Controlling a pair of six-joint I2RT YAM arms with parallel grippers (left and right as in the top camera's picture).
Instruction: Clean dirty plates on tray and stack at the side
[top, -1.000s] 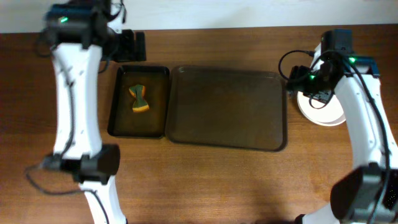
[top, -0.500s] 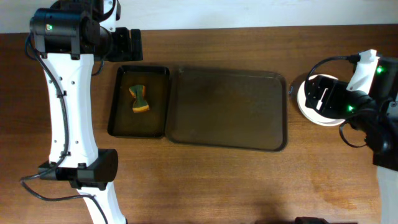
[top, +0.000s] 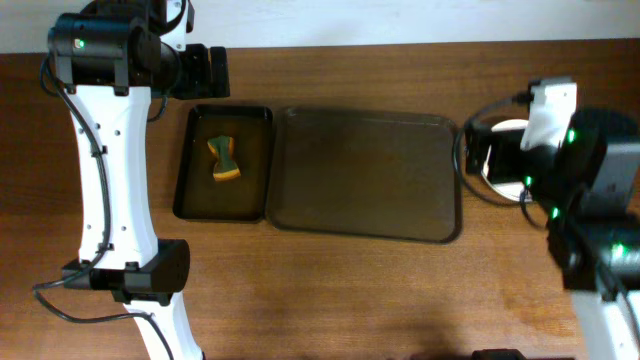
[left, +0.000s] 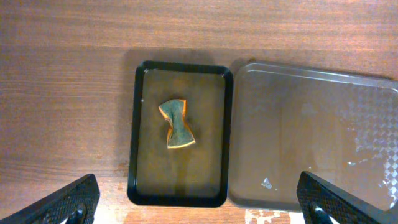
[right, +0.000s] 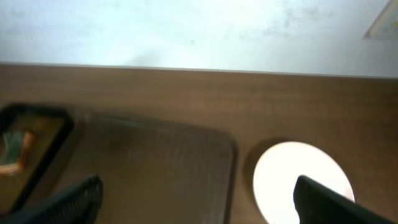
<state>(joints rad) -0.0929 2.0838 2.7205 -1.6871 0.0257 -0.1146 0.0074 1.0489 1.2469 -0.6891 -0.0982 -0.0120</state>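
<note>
The large brown tray (top: 365, 175) lies mid-table with no plates on it; it also shows in the left wrist view (left: 311, 130) and the right wrist view (right: 155, 162). A white plate stack (top: 505, 165) sits on the table right of the tray, largely covered by my right arm; it shows in the right wrist view (right: 292, 177). An orange-green sponge (top: 223, 159) lies in the small black tray (top: 190, 170), also seen in the left wrist view (left: 176, 124). My left gripper (left: 199, 214) is open and empty, high above. My right gripper (right: 199, 208) is open and empty, raised above the tray's right end and the plates.
The small black tray (left: 140, 149) sits against the large tray's left edge. The table's far edge meets a white wall (right: 186, 31). Bare wood lies in front of both trays.
My right arm has risen toward the camera and shifted over the plate stack. The left arm moved slightly a second ago, then stayed still. The trays and sponge have not moved.
</note>
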